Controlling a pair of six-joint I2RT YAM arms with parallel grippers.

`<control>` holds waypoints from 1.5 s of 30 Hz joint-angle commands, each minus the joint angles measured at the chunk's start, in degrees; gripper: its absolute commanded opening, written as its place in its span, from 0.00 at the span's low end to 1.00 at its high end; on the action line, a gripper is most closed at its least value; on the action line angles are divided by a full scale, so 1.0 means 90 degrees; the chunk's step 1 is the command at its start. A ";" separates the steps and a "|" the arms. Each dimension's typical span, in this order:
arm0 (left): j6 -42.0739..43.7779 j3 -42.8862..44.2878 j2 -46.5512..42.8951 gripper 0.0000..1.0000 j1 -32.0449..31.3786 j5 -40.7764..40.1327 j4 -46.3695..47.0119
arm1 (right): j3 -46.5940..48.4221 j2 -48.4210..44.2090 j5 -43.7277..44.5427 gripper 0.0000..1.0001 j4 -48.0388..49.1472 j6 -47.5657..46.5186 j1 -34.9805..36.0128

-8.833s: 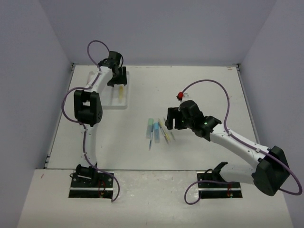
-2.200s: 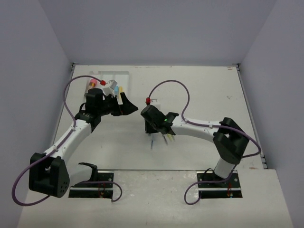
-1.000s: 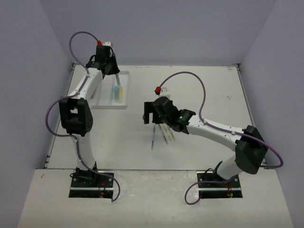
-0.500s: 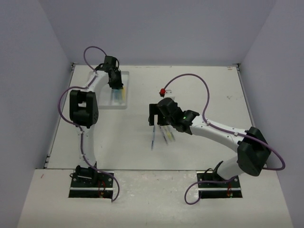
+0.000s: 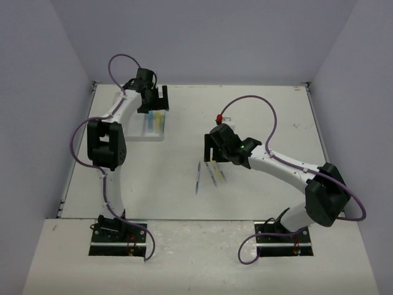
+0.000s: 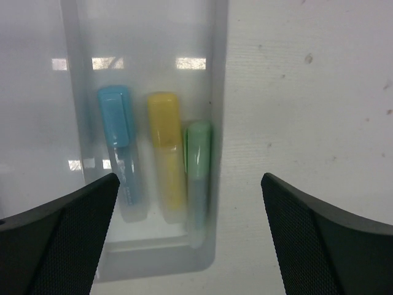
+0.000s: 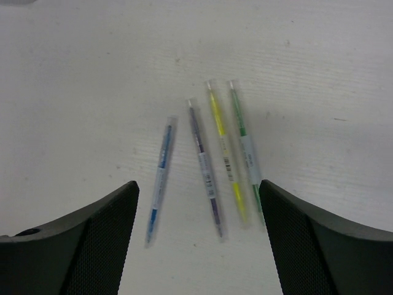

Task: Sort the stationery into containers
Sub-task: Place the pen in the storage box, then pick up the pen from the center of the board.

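Jaws: your left gripper (image 6: 190, 181) and right gripper (image 7: 198, 184) both stand spread wide, holding nothing.
Stowed: short blue highlighter (image 6: 116, 123), yellow highlighter (image 6: 164, 129) and green highlighter (image 6: 198, 153) lie side by side in the shallow white plastic tray (image 6: 218, 74).
Unsorted: thin blue pen (image 7: 161, 178), purple pen (image 7: 204, 166), yellow pen (image 7: 224, 147) and green pen (image 7: 244, 141) lie on the white table (image 7: 73, 74).
Handling: probably light, stiff, slick, apt to roll; pinch across mid-barrel.
Pose: your right wrist points down over the pens, your left over the tray.

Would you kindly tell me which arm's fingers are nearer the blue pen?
Right. The right arm's fingers hover close by the blue pen, which lies just ahead of them; the left arm's fingers are far off, above the white tray.
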 commanded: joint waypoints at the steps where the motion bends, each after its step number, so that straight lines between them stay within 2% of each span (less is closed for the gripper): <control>1: -0.0116 -0.0154 -0.1731 1.00 -0.0067 -0.0177 -0.0006 | 0.0292 0.0324 0.0324 0.76 -0.0826 0.0042 -0.0078; 5: -0.0353 -0.1364 -0.3274 1.00 -0.0107 -0.0148 0.0487 | 0.0387 0.0725 0.0544 0.62 -0.1115 -0.0029 -0.0078; 7: -0.0366 -0.2428 -0.4445 1.00 -0.0196 -0.0093 0.0961 | 0.0368 0.0998 0.0684 0.56 -0.1149 -0.0184 -0.0078; 13: -0.0088 -0.4048 -0.5892 1.00 -0.0302 0.0176 0.1215 | 0.0367 0.1381 0.0772 0.50 -0.0844 -0.0736 -0.0227; 18: 0.0048 -0.4781 -0.6368 1.00 -0.0484 0.0244 0.1221 | 0.0538 0.1679 0.0564 0.43 -0.0717 -0.0972 -0.0332; 23: 0.0057 -0.4995 -0.6449 1.00 -0.0660 0.0189 0.1240 | 0.0613 0.2128 0.0316 0.37 -0.0664 -0.0999 -0.0332; 30: 0.0009 -0.5025 -0.6409 1.00 -0.0722 0.0276 0.1337 | 0.0476 0.2360 0.0279 0.37 -0.0661 -0.0795 -0.0390; 32: -0.0022 -0.5037 -0.6390 1.00 -0.0743 0.0289 0.1358 | 0.0444 0.2389 0.0310 0.31 -0.0661 -0.0754 -0.0471; 34: -0.0079 -0.5087 -0.6396 1.00 -0.0783 0.0383 0.1428 | 0.0394 0.2383 0.0341 0.08 -0.0655 -0.0729 -0.0546; 35: -0.0099 -0.5119 -0.6399 1.00 -0.0809 0.0454 0.1489 | 0.0375 0.2367 0.0392 0.01 -0.0658 -0.0700 -0.0575; 39: -0.0490 -0.5507 -0.6352 1.00 -0.1000 0.1577 0.2524 | 0.0280 0.1929 0.0788 0.00 -0.0784 -0.0447 -0.0644; 42: -0.1121 -0.6138 -0.6153 1.00 -0.1127 0.3514 0.3812 | 0.0123 0.0879 0.1106 0.00 -0.0904 -0.0121 -0.0628; 44: -0.1774 -0.6491 -0.6006 1.00 -0.1344 0.4385 0.5753 | -0.0216 0.0101 0.0716 0.00 -0.0369 -0.0360 -0.0591; 45: -0.2325 -0.6703 -0.5854 1.00 -0.1505 0.4927 0.6716 | -0.0692 -0.0610 -0.0324 0.00 0.0495 -0.0674 -0.0598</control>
